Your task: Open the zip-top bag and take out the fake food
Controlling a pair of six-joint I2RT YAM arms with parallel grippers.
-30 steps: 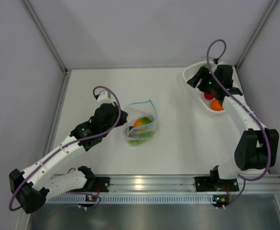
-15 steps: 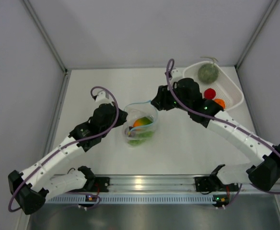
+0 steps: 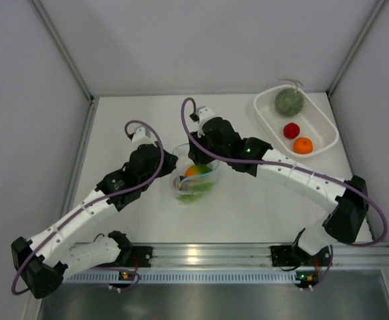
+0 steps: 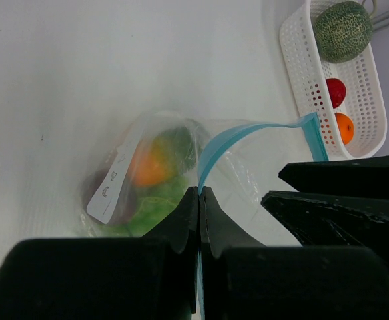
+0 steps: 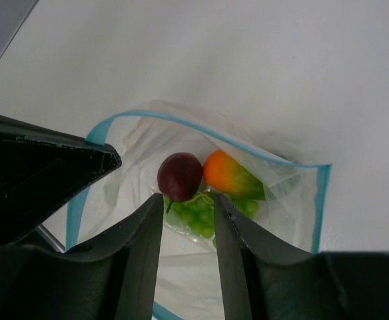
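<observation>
The clear zip-top bag lies mid-table with its light blue zip strip spread open. My left gripper is shut on the strip at the bag's left edge and holds the mouth up. My right gripper is open and hangs over the open mouth, empty. Inside the bag I see a dark red piece, a green-orange piece and a leafy green piece. The grey-green melon, red ball and orange ball lie in the white basket.
The white perforated basket stands at the back right, also in the left wrist view. Grey walls close the table on the left, back and right. A metal rail runs along the near edge by the arm bases.
My right arm has swung left from the basket to above the bag's open mouth. The left gripper has stayed put, holding the zip strip.
</observation>
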